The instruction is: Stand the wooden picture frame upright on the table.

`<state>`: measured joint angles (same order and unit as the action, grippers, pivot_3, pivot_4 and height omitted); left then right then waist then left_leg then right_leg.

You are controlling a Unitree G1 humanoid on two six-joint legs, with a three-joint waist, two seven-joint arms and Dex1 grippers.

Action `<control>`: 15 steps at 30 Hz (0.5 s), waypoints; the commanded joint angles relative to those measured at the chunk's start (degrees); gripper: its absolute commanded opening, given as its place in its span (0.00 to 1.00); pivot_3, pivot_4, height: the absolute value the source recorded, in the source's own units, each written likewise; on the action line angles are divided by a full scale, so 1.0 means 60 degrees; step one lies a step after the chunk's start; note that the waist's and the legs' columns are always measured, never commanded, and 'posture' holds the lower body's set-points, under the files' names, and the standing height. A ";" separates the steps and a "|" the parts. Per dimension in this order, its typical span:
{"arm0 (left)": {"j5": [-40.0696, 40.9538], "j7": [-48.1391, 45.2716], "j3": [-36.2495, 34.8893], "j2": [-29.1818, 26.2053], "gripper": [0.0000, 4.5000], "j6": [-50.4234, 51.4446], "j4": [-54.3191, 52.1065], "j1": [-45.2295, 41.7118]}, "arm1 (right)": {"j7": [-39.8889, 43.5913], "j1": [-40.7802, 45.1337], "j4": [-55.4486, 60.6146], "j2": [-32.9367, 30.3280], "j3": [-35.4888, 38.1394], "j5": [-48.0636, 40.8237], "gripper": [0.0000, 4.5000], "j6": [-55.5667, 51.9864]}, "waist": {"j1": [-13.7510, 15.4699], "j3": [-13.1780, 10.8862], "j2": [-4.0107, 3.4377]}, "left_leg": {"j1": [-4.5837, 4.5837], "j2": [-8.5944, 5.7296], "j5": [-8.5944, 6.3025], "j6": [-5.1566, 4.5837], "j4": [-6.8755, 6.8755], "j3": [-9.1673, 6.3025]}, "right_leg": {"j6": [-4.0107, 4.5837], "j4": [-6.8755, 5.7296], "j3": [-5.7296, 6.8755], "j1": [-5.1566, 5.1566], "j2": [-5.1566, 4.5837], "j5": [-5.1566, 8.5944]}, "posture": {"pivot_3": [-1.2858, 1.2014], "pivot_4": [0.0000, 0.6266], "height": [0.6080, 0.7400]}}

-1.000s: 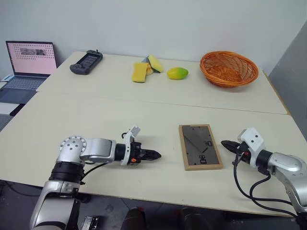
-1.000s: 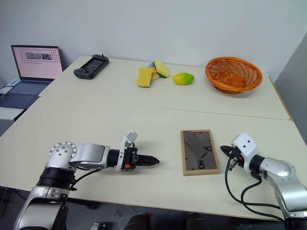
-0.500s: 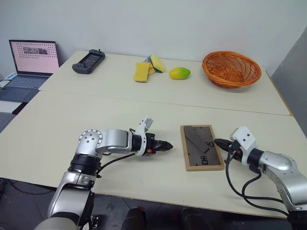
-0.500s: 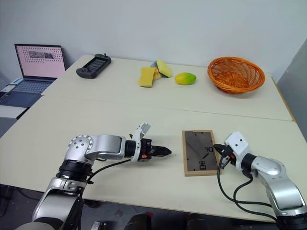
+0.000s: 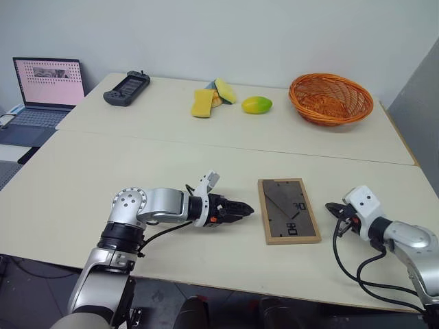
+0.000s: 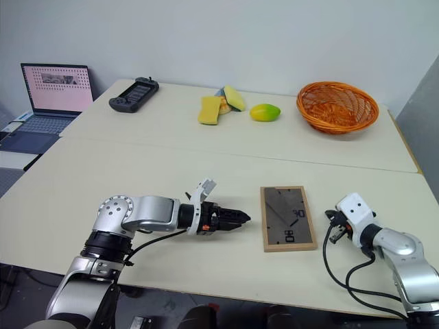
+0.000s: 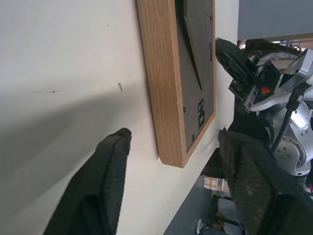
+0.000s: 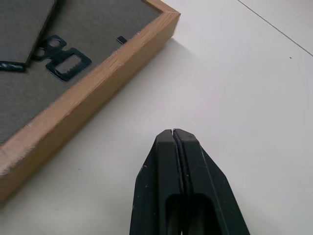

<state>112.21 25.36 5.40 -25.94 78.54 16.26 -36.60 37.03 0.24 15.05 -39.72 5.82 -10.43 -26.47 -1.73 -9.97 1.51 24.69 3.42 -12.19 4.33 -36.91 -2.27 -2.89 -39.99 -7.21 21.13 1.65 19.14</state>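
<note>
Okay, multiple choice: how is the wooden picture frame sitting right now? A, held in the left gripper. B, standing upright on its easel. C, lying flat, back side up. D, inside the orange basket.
C: the wooden picture frame lies flat on the table, its dark back and folded stand facing up, neither gripper touching it.

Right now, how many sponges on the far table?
2 that I can make out. A yellow sponge lies flat left of the mango; a second yellow-green sponge leans just behind it, against something partly hidden, so another piece may sit underneath.
</note>
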 commanded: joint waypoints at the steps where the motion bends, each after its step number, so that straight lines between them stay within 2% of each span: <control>1: 0.0131 0.0109 0.0074 0.0253 0.70 -0.0075 0.0411 0.0013 | -0.0078 -0.0166 0.0858 0.0174 -0.0064 -0.0262 0.00 -0.0477 | 0.0005 0.0001 -0.0001 | 0.0000 0.0000 0.0000 0.0000 0.0000 0.0000 | 0.0000 0.0000 0.0000 0.0000 0.0000 0.0000 | 0.52 0.24 1.00; 7: 0.0131 0.0812 0.0548 0.0225 0.70 -0.0160 0.0622 0.0071 | -0.0323 -0.0199 0.1537 0.0542 -0.0102 -0.0396 0.00 -0.1089 | -0.0002 0.0007 -0.0009 | 0.0000 0.0000 -0.0001 -0.0002 0.0001 0.0000 | 0.0000 0.0002 0.0000 -0.0001 0.0000 0.0000 | 0.52 0.24 1.00; 15: 0.0131 0.0950 0.0540 0.0510 0.70 -0.0385 0.0649 -0.0012 | -0.0742 -0.0322 0.2412 0.0973 -0.0218 -0.0688 0.00 -0.1952 | 0.0004 0.0019 -0.0023 | 0.0000 -0.0001 -0.0001 -0.0001 0.0001 -0.0001 | -0.0001 0.0003 0.0000 -0.0003 0.0000 0.0000 | 0.52 0.24 1.00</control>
<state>113.17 30.41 7.49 -23.59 76.82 19.63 -36.78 33.36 -1.57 25.97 -34.48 4.33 -13.13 -37.29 -1.70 -9.86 1.37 24.69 3.41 -12.19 4.32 -36.90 -2.27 -2.89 -39.97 -7.21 21.11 1.65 19.14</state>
